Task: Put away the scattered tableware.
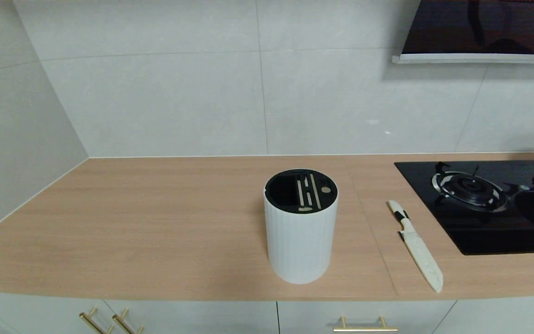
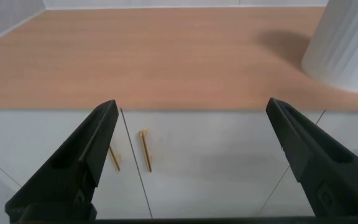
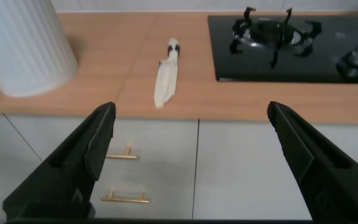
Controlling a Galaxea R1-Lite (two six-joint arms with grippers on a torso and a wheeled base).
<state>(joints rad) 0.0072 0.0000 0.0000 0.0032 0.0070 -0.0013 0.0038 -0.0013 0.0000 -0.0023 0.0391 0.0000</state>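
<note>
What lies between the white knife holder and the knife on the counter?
Nothing but bare wooden countertop, crossed by a thin seam. The head view shows the stretch between the knife holder and the knife plainly; the right wrist view agrees.

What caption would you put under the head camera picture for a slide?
A knife lies on the counter between a white holder and the hob, not yet put away.

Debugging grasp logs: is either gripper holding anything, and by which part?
Nothing is held. The left gripper and right gripper are both open and empty; the knife lies on the counter beside the white holder.
</note>
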